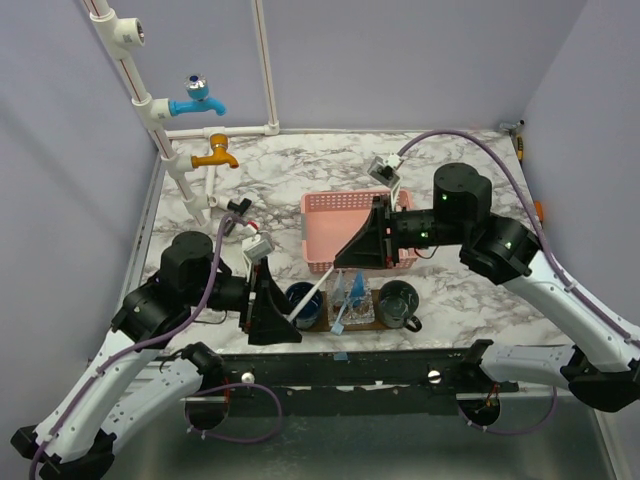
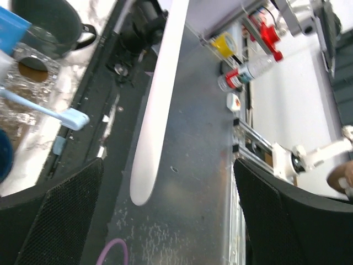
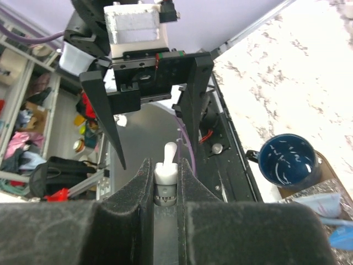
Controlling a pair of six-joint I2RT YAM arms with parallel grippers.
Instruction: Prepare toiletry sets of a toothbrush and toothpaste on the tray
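My right gripper (image 3: 165,182) is shut on the grey-and-white end of a white toothbrush (image 3: 169,157). The toothbrush (image 1: 312,297) runs slanting down to my left gripper (image 1: 283,312). In the left wrist view its white handle (image 2: 156,110) passes between my wide-open left gripper (image 2: 168,221) without touching the fingers (image 2: 60,212). The dark wooden tray (image 1: 372,324) carries a blue cup (image 1: 302,303), a clear glass (image 1: 352,300) and a dark mug (image 1: 398,304). A light-blue toothbrush (image 2: 69,117) leans out of the glass beside a blue-and-white tube, the toothpaste (image 1: 345,288).
The pink slotted basket (image 1: 335,215) stands behind the tray, under my right arm (image 1: 460,215). White pipes with a blue tap (image 1: 197,100) and an orange tap (image 1: 216,155) rise at the back left. The black table rail (image 1: 350,365) lies just in front of the tray.
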